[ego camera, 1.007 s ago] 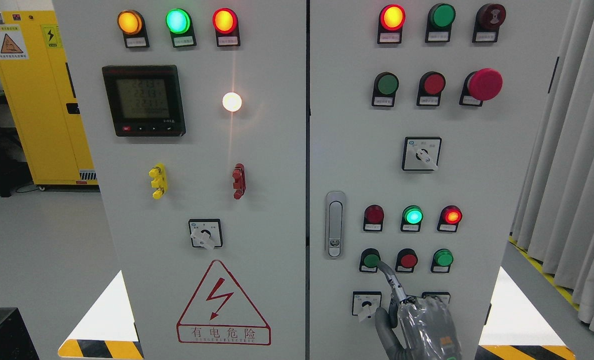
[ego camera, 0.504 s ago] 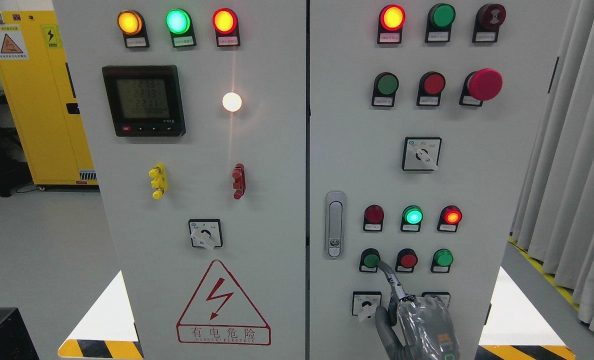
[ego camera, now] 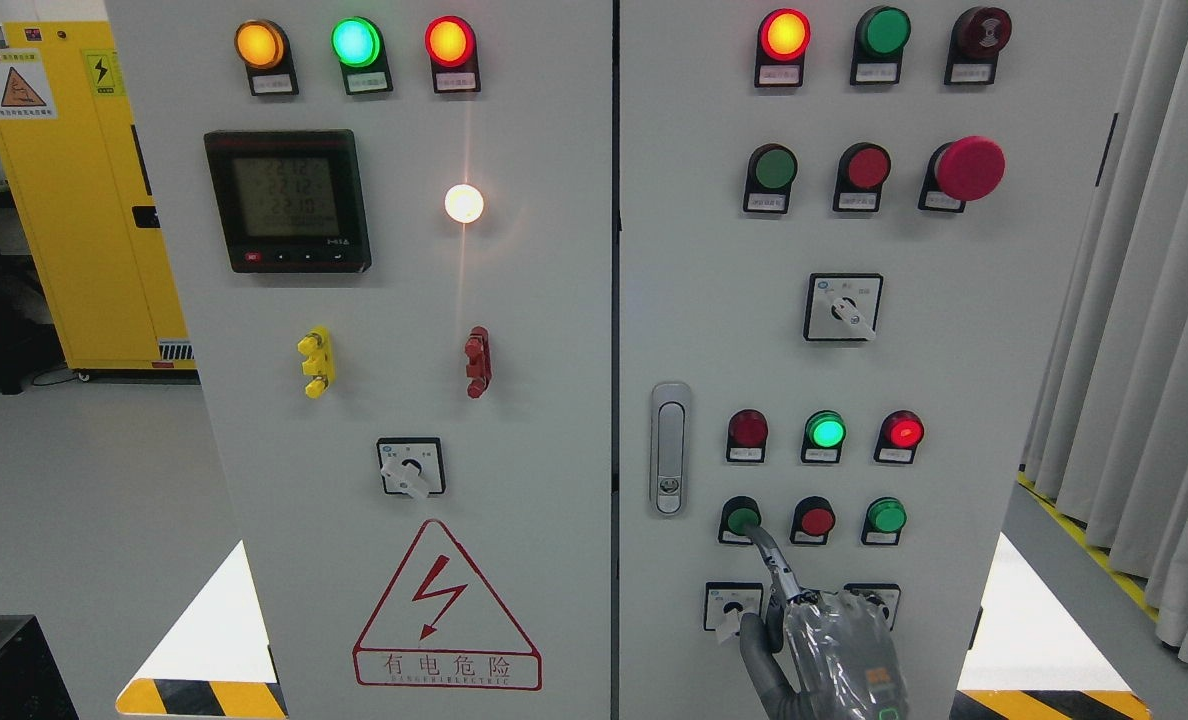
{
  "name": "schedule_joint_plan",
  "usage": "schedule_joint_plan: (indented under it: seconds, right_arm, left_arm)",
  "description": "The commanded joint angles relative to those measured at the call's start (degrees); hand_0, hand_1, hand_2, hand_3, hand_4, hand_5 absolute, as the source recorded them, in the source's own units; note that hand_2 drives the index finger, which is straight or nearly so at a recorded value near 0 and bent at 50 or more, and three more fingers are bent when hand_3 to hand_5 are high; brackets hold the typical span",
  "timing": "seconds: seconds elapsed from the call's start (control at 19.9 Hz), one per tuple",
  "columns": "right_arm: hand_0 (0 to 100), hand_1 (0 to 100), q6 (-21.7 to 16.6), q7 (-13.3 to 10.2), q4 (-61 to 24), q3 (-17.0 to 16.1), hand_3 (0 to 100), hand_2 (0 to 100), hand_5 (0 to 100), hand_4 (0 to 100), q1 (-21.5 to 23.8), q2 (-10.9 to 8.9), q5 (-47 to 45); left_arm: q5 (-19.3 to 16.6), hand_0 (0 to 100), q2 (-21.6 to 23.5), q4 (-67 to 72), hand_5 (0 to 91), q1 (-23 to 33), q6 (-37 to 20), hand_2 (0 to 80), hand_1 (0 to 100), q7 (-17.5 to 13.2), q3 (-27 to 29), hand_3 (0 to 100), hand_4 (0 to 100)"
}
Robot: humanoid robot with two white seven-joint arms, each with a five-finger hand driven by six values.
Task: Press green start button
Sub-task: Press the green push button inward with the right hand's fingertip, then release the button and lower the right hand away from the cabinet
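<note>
The green start button (ego camera: pixel 742 519) sits at the left end of the lowest button row on the right cabinet door (ego camera: pixel 954 350). My right hand (ego camera: pixel 780 592), in a grey glove under clear plastic, rises from the bottom edge below it. Its index finger (ego camera: pixel 766 552) is stretched up and to the left, with the tip touching the button's lower right edge. The other fingers are curled and hold nothing. The thumb (ego camera: pixel 754 640) lies over the rotary switch (ego camera: pixel 733 606) below the button.
A red button (ego camera: pixel 814 520) and another green button (ego camera: pixel 886 516) stand right of the start button, with indicator lamps (ego camera: pixel 825 432) above. A door latch (ego camera: pixel 668 449) is to the left, grey curtains (ego camera: pixel 1144 330) on the right and a yellow cabinet (ego camera: pixel 74 190) at far left.
My right hand has shifted slightly left, and the index fingertip has slid further onto the green start button. The meter digits have changed.
</note>
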Motion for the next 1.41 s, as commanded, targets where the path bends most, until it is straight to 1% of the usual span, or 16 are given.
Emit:
schedule_joint_plan:
  seconds: [0.0,0.55,1.01,1.36]
  right_arm:
    - [77,94,1.23,-0.09,0.24,0.62,89,0,100,100,-0.34,-0.02,-0.24]
    - [79,95,1.24,-0.09,2.17,1.32,89,0,100,100,-1.13,-0.02,-0.25]
    - [80,95,1.32,-0.09,4.02,1.32,89,0,100,100,-1.83,0.16,-0.25]
    - [80,95,1.41,-0.09,3.67,1.15,89,0,100,100,-1.66,0.24,-1.39]
  left_arm:
    - [0.01,12,-0.04,0.0,0.0,0.01,0.01,0.0,56,-0.04,0.02,0,0]
    - [0.01,12,-0.04,0.0,0.0,0.02,0.01,0.0,56,-0.04,0.02,0,0]
    - [0.01,12,-0.04,0.0,0.0,0.02,0.01,0.0,56,-0.04,-0.07,0,0]
    - [0.01,12,0.04,0.0,0.0,0.02,0.01,0.0,56,0.05,-0.07,0,0]
